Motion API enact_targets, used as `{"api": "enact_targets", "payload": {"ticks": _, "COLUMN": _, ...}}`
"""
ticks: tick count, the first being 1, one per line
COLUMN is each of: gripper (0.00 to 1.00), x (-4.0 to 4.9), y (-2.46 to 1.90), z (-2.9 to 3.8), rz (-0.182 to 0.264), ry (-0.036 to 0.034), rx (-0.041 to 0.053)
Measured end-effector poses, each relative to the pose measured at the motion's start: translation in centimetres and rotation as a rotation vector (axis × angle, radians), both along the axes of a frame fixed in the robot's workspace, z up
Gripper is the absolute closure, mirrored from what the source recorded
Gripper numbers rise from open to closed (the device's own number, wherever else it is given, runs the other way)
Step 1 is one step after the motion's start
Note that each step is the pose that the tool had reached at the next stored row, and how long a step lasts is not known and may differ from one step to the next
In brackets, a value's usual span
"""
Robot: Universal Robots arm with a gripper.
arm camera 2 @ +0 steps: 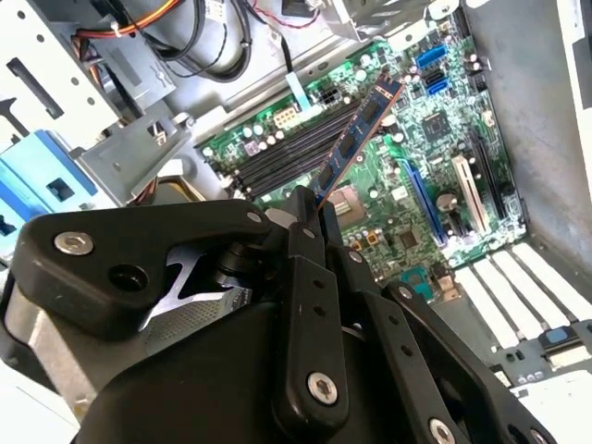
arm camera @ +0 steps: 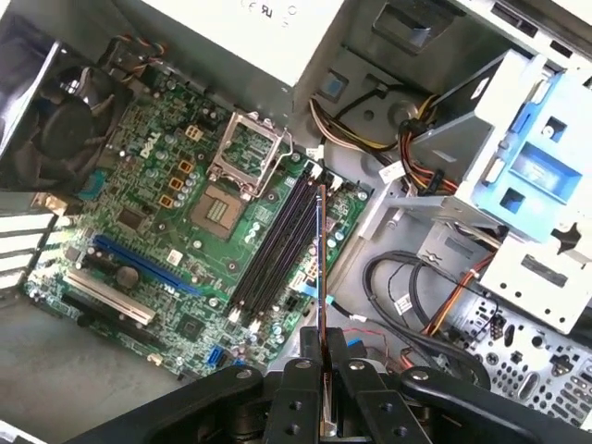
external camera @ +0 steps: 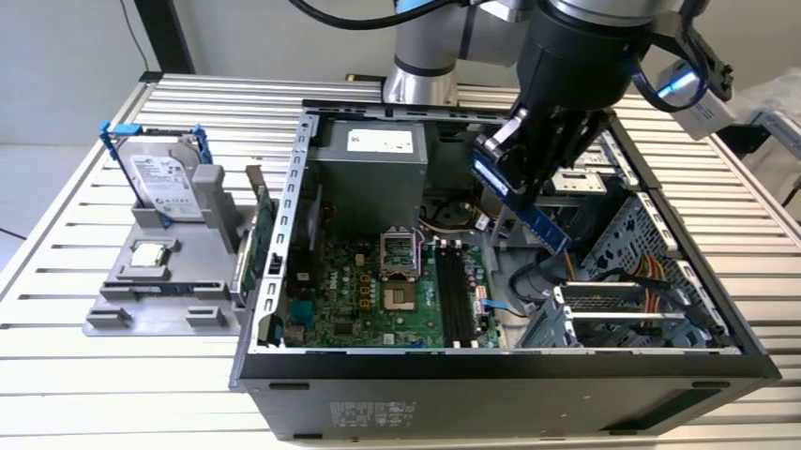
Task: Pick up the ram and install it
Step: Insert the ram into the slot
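Bright even light glares off the table (external camera: 75,375); the case (external camera: 501,394) interior lies shaded.

Arm (external camera: 419,75): silver-grey cylindrical segment with a light-blue joint cap (external camera: 432,7) at its 12 o'clock and a black wrist housing (external camera: 576,56) at its 3 o'clock. Black cables (external camera: 363,22) loop alongside. Gripper (arm camera 2: 313,205): matte-black rounded linkage bars, pinned with silver round-head screws (arm camera 2: 321,387). Bare grey metal base (arm camera 2: 28,333) at the linkage's 8 o'clock.
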State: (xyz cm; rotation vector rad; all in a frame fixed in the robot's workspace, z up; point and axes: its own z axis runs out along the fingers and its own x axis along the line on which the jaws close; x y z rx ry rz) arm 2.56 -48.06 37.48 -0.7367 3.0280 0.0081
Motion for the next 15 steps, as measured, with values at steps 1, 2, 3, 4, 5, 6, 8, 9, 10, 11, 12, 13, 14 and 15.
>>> {"api": "enact_targets", "payload": {"ticks": 1, "gripper": 1.0, "x": 0.0, "y": 0.0, "z": 0.0, "rz": -0.007, "ry": 0.0, "rx": 0.0}}
{"api": "enact_targets", "payload": {"ticks": 2, "gripper": 1.0, "x": 0.0, "y": 0.0, "z": -0.01, "rz": -0.015, "ry": 0.0, "rx": 0.0001}}
{"api": "enact_targets", "payload": {"ticks": 3, "gripper": 1.0, "x": 0.0, "y": 0.0, "z": -0.01, "rz": -0.022, "ry": 0.0, "rx": 0.0001}}
{"api": "enact_targets", "payload": {"ticks": 4, "gripper": 1.0, "x": 0.0, "y": 0.0, "z": -0.01, "rz": -0.028, "ry": 0.0, "rx": 0.0001}}
{"api": "enact_targets", "payload": {"ticks": 5, "gripper": 1.0, "x": 0.0, "y": 0.0, "z": -0.01, "rz": -0.035, "ry": 0.0, "rx": 0.0}}
{"api": "enact_targets", "payload": {"ticks": 6, "gripper": 1.0, "x": 0.0, "y": 0.0, "z": -0.02, "rz": -0.041, "ry": -0.0001, "rx": 0.0001}}
{"api": "enact_targets", "payload": {"ticks": 8, "gripper": 1.0, "x": 0.0, "y": 0.0, "z": -0.02, "rz": -0.054, "ry": -0.0001, "rx": 0.0001}}
{"api": "enact_targets", "payload": {"ticks": 9, "gripper": 1.0, "x": 0.0, "y": 0.0, "z": -0.03, "rz": -0.061, "ry": 0.0, "rx": 0.0001}}
{"api": "enact_targets", "payload": {"ticks": 10, "gripper": 1.0, "x": 0.0, "y": 0.0, "z": -0.03, "rz": -0.069, "ry": -0.0001, "rx": 0.0001}}
{"api": "enact_targets", "payload": {"ticks": 11, "gripper": 1.0, "x": 0.0, "y": 0.0, "z": -0.03, "rz": -0.076, "ry": 0.0, "rx": 0.0001}}
{"api": "enact_targets", "payload": {"ticks": 12, "gripper": 1.0, "x": 0.0, "y": 0.0, "z": -0.03, "rz": -0.083, "ry": 0.0, "rx": 0.0}}
{"api": "enact_targets", "payload": {"ticks": 13, "gripper": 1.0, "x": 0.0, "y": 0.0, "z": -0.03, "rz": -0.09, "ry": 0.0, "rx": -0.0001}}
{"api": "enact_targets", "payload": {"ticks": 14, "gripper": 1.0, "x": 0.0, "y": 0.0, "z": -0.04, "rz": -0.097, "ry": 0.0, "rx": 0.0}}
{"api": "enact_targets", "payload": {"ticks": 15, "gripper": 1.0, "x": 0.0, "y": 0.0, "z": -0.04, "rz": -0.105, "ry": 0.0, "rx": 0.0}}
